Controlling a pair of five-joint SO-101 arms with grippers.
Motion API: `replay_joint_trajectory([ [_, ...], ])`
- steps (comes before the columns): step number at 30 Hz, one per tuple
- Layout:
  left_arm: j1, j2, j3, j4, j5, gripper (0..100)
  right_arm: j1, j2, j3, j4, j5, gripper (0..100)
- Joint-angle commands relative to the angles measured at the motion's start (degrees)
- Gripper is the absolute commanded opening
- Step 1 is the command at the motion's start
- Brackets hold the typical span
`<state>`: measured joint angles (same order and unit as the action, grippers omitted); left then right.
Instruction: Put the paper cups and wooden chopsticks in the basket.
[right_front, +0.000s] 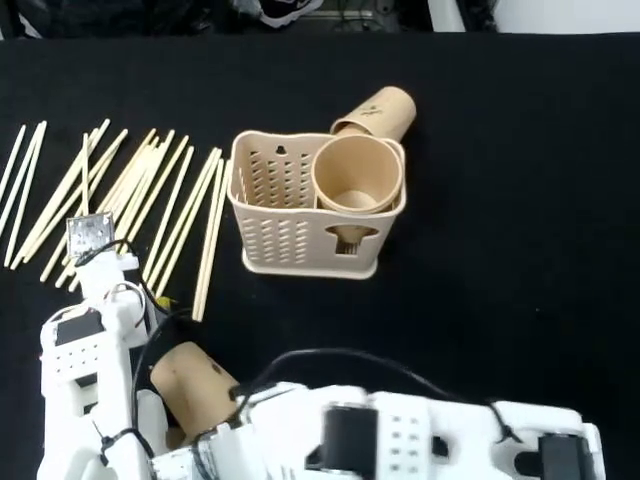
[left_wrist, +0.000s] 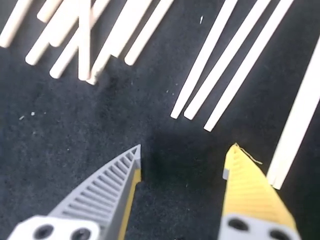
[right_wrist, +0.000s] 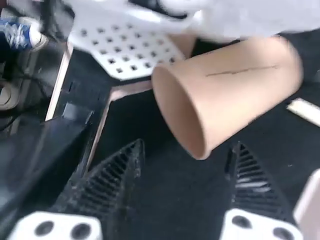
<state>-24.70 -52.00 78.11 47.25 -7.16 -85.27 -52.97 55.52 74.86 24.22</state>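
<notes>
The black bench (right_front: 520, 260) carries everything. Two white arms sit at its near edge: the right arm (right_front: 420, 435) lies across the front, and the left arm (right_front: 85, 360) stands by the chopsticks. The beige basket (right_front: 290, 215) sits mid-bench. An upright cup (right_front: 357, 172) stands in one of its compartments, and a second cup (right_front: 380, 112) lies on its side against the basket's back rim. A third cup (right_front: 192, 385) lies on its side on the bench between the arms, its mouth toward the right tool (right_wrist: 187, 147), whose black fingers are spread and grasp nothing. The left tool (left_wrist: 186, 152) is likewise released, over bare cloth near the ends of the wooden chopsticks (right_front: 130, 195) scattered beside the basket.
</notes>
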Motion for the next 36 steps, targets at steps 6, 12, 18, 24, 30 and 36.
replay_joint_trajectory([
  [6, 0.13, -0.7, -0.66, -0.7, 0.62, 26, 4.84, 1.36, 6.73, -15.74, 1.41, 26.8],
  [12, 0.13, -0.7, -0.66, -0.7, 0.62, 26, 14.15, 0.84, 6.73, -18.73, 1.49, 0.6],
  [18, 0.31, -0.7, -0.57, -0.7, 0.62, 26, 17.14, -6.46, 4.44, -11.78, 5.45, 1.1],
  [24, 0.4, -0.7, -0.57, -0.7, 0.62, 26, 21.63, -16.04, -5.49, 3.6, 5.98, 1.1],
  [30, 0.4, -0.7, -0.48, -0.7, 0.62, 26, 35.78, -17.45, -18.59, 9.67, 12.13, 1.1],
  [36, 0.4, -0.7, -0.48, -0.7, 0.62, 26, 37.01, -10.68, -45.76, 20.22, 11.96, 1.1],
])
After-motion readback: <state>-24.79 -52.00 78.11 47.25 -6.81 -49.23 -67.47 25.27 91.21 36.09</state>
